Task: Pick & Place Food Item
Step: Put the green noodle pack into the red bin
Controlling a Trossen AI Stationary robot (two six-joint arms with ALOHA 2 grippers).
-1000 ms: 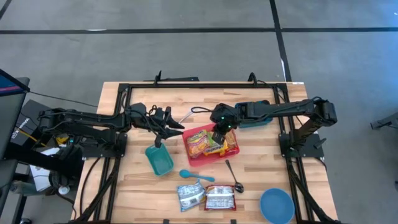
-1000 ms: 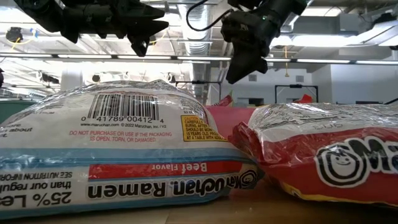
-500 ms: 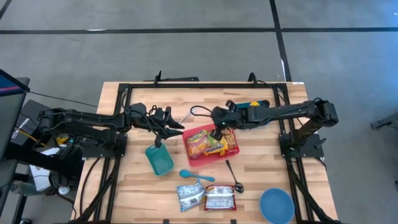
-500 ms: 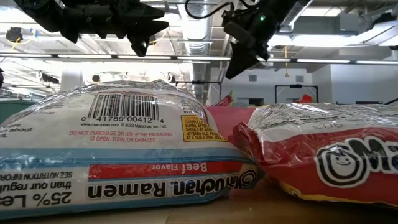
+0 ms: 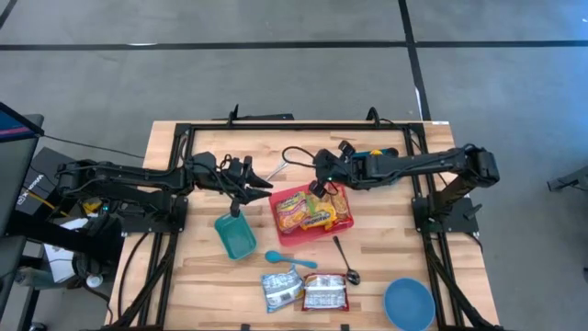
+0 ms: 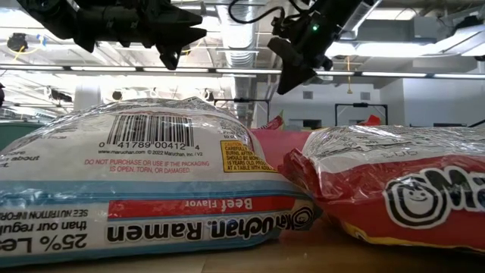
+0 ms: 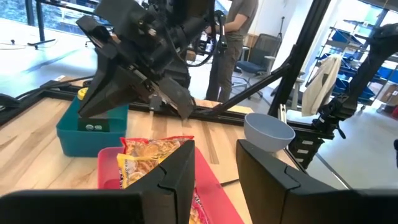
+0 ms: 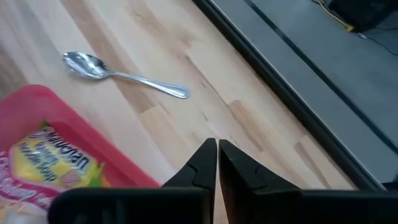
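Jaws of the right gripper (image 5: 320, 188) are seen pressed together with nothing between them, raised above the far edge of the red tray (image 5: 342, 221). Noodle packets (image 5: 305, 210) are left lying in that tray, just below and in front of those jaws, untouched. Jaws of the left gripper (image 5: 241, 205) are held partly spread and bare, above the surface beside the teal container (image 5: 236, 237), apart from the tray. Two more packets (image 5: 303, 291) are laid at the near edge, near a spoon (image 5: 344, 260) and a blue bowl (image 5: 409, 303).
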